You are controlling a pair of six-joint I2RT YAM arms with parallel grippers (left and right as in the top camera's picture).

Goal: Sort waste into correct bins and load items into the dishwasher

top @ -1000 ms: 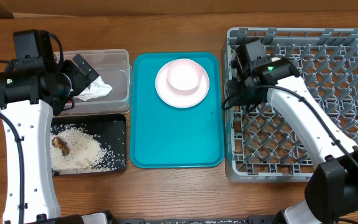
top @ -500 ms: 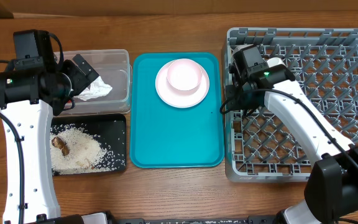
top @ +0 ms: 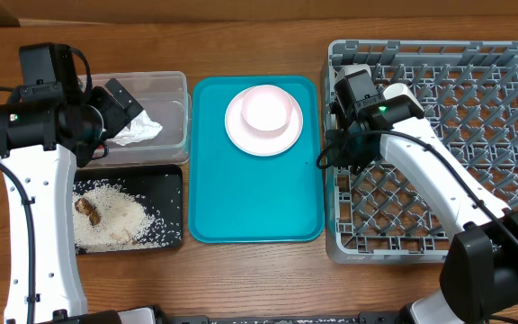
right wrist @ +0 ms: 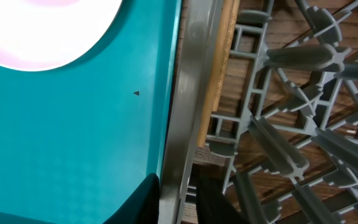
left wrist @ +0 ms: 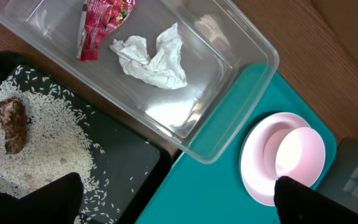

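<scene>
The red wrapper [left wrist: 101,25] and white napkin [left wrist: 154,56] lie in the clear tub [top: 183,81]. Rice [top: 115,220] and a brown lump [top: 88,210] lie in the black tray [top: 171,180]. The pink bowl [top: 266,110] sits on the pink plate [top: 241,135]. My left gripper [top: 122,103] is open and empty above the tub's left end. My right gripper [top: 335,157] straddles the grey dish rack's [top: 439,135] left wall, fingers closed around its rim [right wrist: 191,93]. The white cup is in the rack, partly hidden behind my right arm.
The plate stands at the far end of a large teal tray [top: 250,198] between the bins and the rack. The rack holds a white cup and wooden sticks. Bare wooden table lies in front of the tray.
My right gripper has slid a little toward the front along the rack's left wall. The left arm and all objects have not moved.
</scene>
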